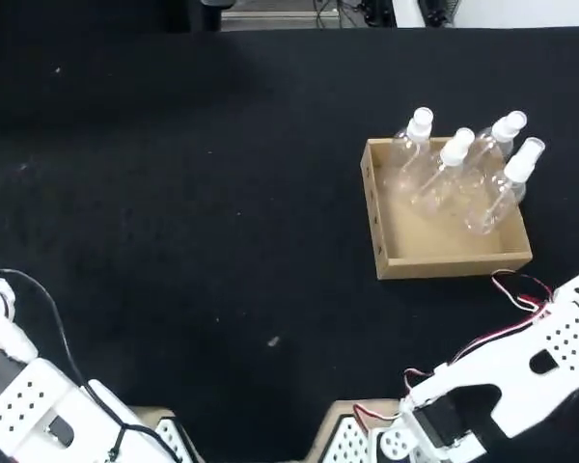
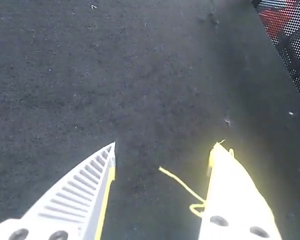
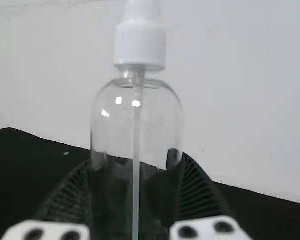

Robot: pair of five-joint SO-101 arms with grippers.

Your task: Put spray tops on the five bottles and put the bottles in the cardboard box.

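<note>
Up in the right gripper (image 3: 135, 169), clamped, the capped bottle (image 3: 136, 120) should go upright into the cardboard box (image 1: 444, 262), front gap; left gripper (image 2: 165, 146) gapes.

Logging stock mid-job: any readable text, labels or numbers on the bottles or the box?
None readable: the cardboard box walls look plain, and the four bottles in it and the bottle in the right gripper are clear, with no label.

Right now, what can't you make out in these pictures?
Right wrist view: the bottle in the right gripper loses its base, and its spray top its tip, to the edges.
High view: four clear bottles in the cardboard box overlap, so their bases cannot be told apart.
</note>
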